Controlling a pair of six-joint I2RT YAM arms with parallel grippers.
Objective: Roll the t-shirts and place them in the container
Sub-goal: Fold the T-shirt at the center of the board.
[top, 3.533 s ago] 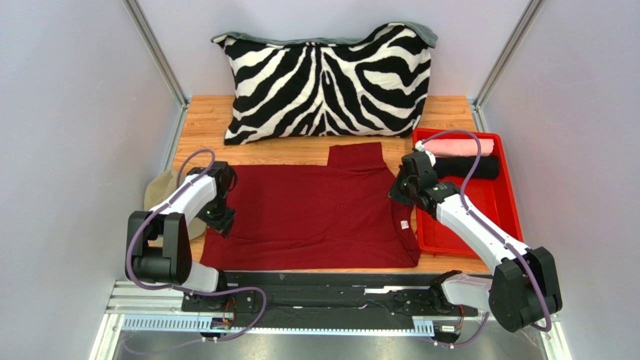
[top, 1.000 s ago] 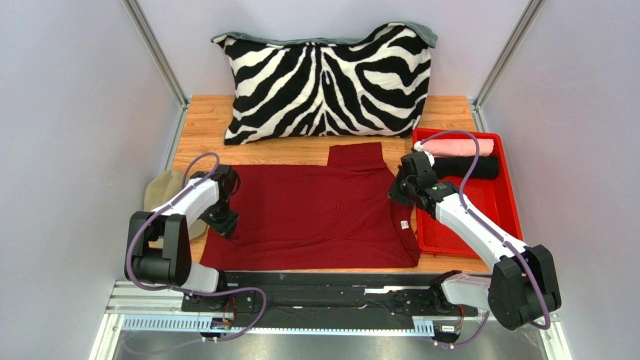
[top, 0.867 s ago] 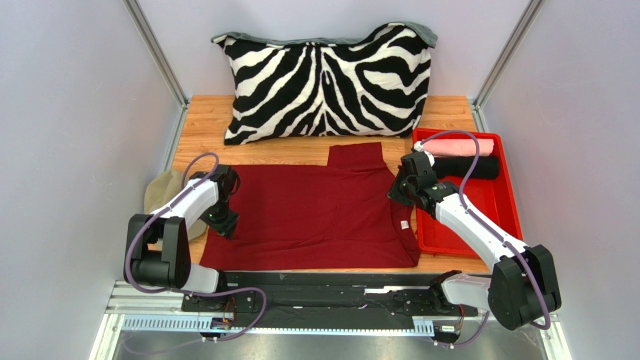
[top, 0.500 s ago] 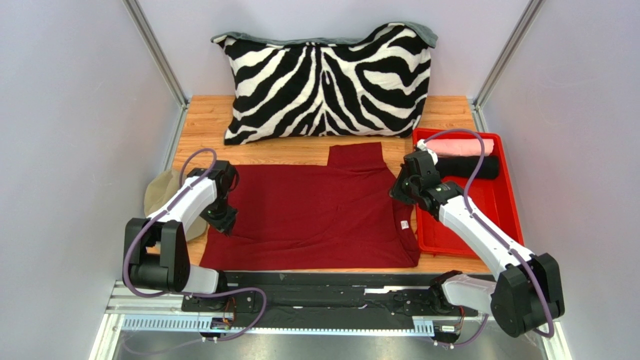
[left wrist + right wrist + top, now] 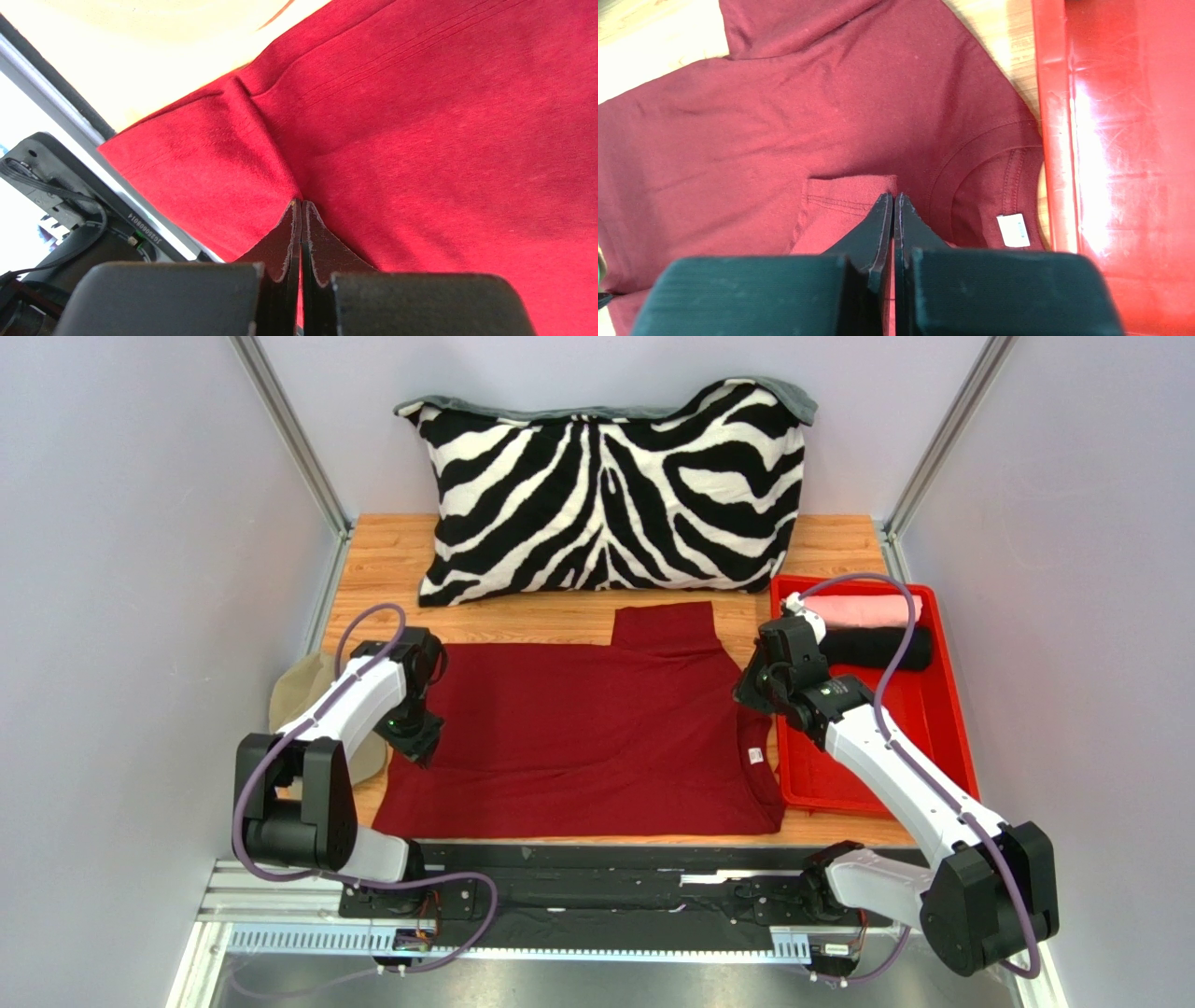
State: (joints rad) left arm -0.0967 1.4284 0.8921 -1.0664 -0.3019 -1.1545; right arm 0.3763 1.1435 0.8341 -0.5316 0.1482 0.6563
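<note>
While the maroon t-shirt was laid out flat across the middle of the wooden table, with its collar turned toward the red tray and one sleeve pointed toward the zebra-striped pillow, it was held at both ends. The left gripper was set at the shirt's left edge, near the hem. Its fingers were pressed together on the cloth: a ridge of fabric was drawn up to the tips, and a sliver of red could be made out between them. The right gripper was placed just beside the collar, on the side away from the tray. It was likewise pinched tight on the shirt, with a hemmed flap of cloth folded over the body and gathered at its tips. A white label was seen inside the neckline, close to the tray's wall. Two more shirts were found rolled up at the far end of the tray: a pink t-shirt against the far wall and a black t-shirt just beside it on the near side. A khaki cap was partly hidden behind the left arm, at the table's left edge and apart from the maroon cloth. The pillow was propped against the back wall, well beyond the shirt.
</note>
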